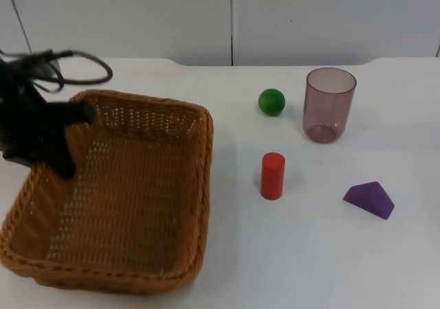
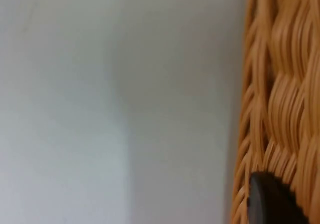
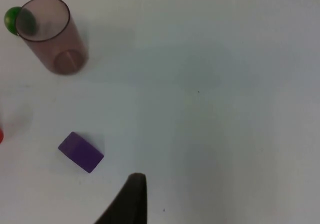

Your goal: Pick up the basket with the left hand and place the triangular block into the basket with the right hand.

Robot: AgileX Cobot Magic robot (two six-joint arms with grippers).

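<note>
The first step looks to be in hand, the grab on the brown woven wicker basket; the left gripper is at the basket's far left rim, with one black finger up on the rim and one down inside against the wall, so it seems to straddle the edge; I cannot tell if it has squeezed tight yet; in the left wrist view a black fingertip sits right against the woven wall of the basket, with the white table beside it; the basket looks to sit on the table, so the next move should be a slow lift, kept level so the basket does not tip; the purple triangular block lies on the table well apart from the basket, on the far right side, near a red cylinder and in front of a see-through pinkish plastic cup; a green ball sits just beside the cup; the right arm waits above the table, and the right wrist view shows the block lying near one black fingertip but not touching it; I cannot tell how wide the right gripper is.
</note>
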